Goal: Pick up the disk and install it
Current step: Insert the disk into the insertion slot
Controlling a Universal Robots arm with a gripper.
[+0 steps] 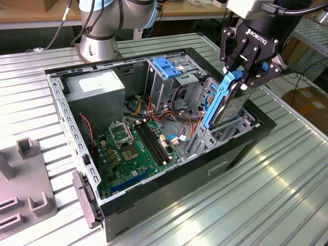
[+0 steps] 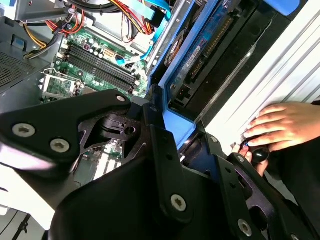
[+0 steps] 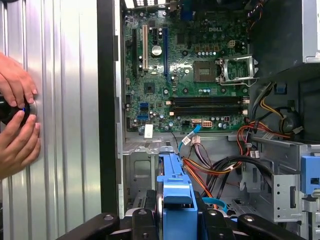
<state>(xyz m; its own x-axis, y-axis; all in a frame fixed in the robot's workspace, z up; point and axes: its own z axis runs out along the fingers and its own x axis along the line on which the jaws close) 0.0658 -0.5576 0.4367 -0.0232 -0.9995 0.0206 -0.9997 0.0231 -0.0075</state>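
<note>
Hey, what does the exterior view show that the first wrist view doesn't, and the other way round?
Exterior view's extras: the arm's base, the grey fixture at the exterior view's left. First wrist view's extras: a person's hands on a dark knob. Shared: the motherboard, the blue bracket, and the tool shut on the disk above the open case.

Your disk (image 1: 233, 108) is up on edge, clamped at its top end in the gripper (image 1: 245, 77). It's a dark grey slab with a pale label, and a bright blue frame runs down its edge. In the exterior view it's at three o'clock of the case (image 1: 169, 187), top leaning toward one o'clock, lower end dipped below the rim. The second wrist view shows the disk (image 2: 205, 47) board-side with its connector. The first wrist view gives you the disk (image 3: 176, 195) end-on, blue frame foremost.
</note>
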